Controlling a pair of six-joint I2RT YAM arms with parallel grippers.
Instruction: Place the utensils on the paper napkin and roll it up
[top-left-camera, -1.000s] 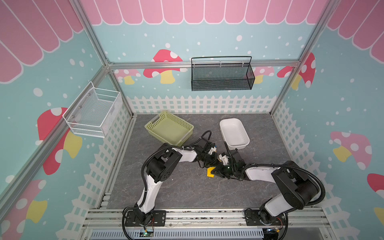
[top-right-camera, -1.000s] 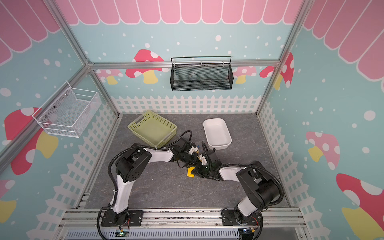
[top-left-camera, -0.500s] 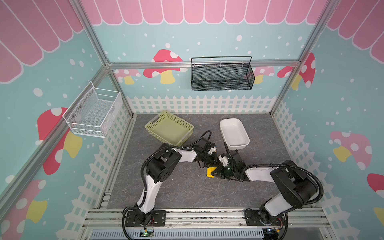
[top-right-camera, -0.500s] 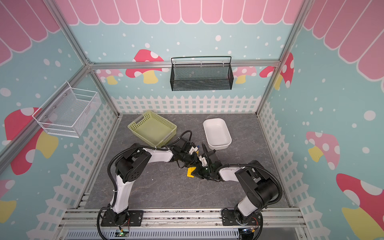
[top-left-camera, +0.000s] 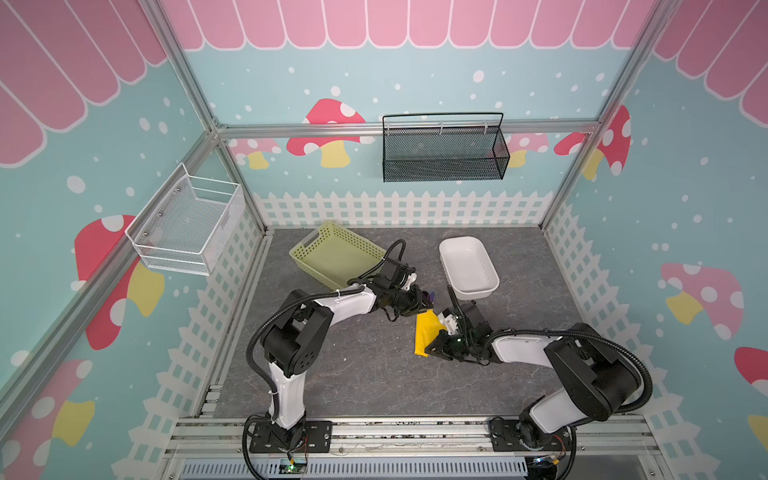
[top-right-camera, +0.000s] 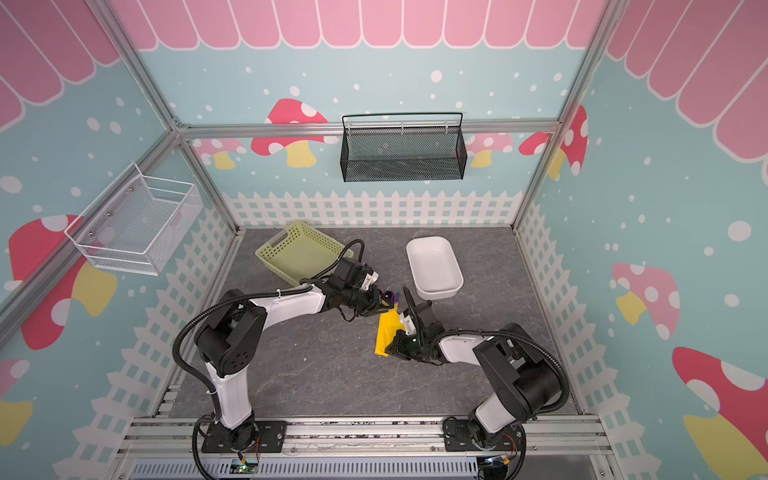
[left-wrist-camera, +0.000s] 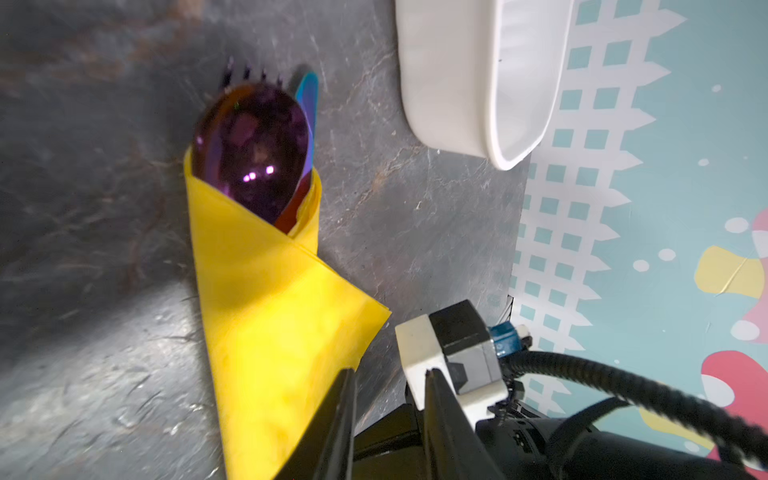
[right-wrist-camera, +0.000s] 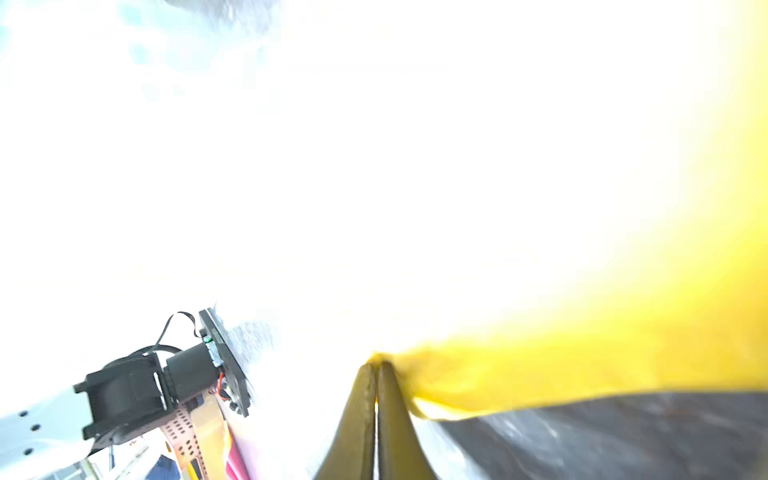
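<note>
The rolled napkin (top-left-camera: 424, 332) lies in the middle of the desk (top-left-camera: 353, 374), with the utensils (left-wrist-camera: 253, 141) (only their heads show) poking from its 12 o'clock end. The right pincer (right-wrist-camera: 376, 365) is clamped on the napkin's 6 o'clock end. The left pincer (left-wrist-camera: 390, 371), narrowly parted and empty, sits just beside its 12 o'clock end.

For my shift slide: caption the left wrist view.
The yellow napkin wrapped around spoon, fork and knife, near the white dish.

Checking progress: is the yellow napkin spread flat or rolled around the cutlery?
Rolled. In the left wrist view the napkin wraps around the spoon, bowl sticking out; the right gripper pinches its end.
</note>
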